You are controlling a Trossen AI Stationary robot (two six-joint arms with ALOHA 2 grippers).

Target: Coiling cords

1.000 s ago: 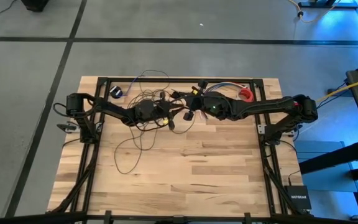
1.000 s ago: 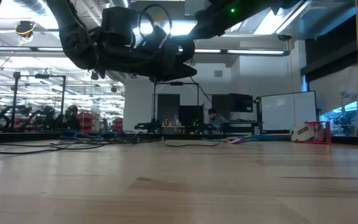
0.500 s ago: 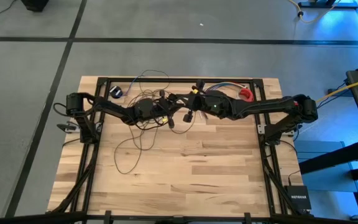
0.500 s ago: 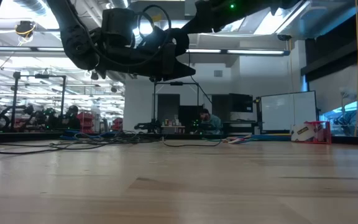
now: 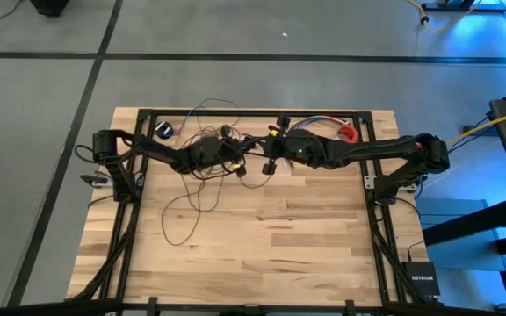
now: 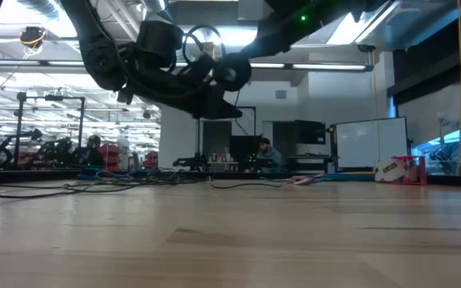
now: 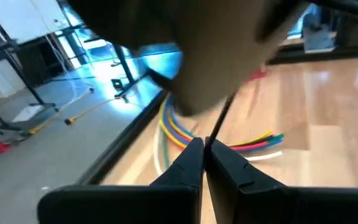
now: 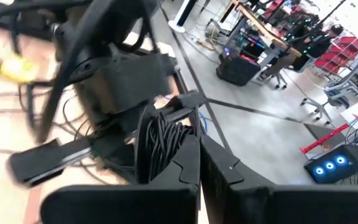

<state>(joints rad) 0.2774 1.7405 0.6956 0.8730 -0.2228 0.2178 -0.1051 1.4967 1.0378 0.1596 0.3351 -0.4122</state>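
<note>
Loose loops of the cords (image 5: pixel 185 206) trailed over the tabletop (image 5: pixel 271 246) toward its near side. Farther back, the left gripper (image 7: pixel 204 146) pinched one strand, and the right gripper (image 8: pixel 197 144) was clamped on a coiled bundle, both raised and close together.

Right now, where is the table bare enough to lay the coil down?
The near half of the table, and the right side below the right arm, is bare wood. The far strip is crowded: cord loops under the left gripper, and coloured wires behind the right gripper.
</note>
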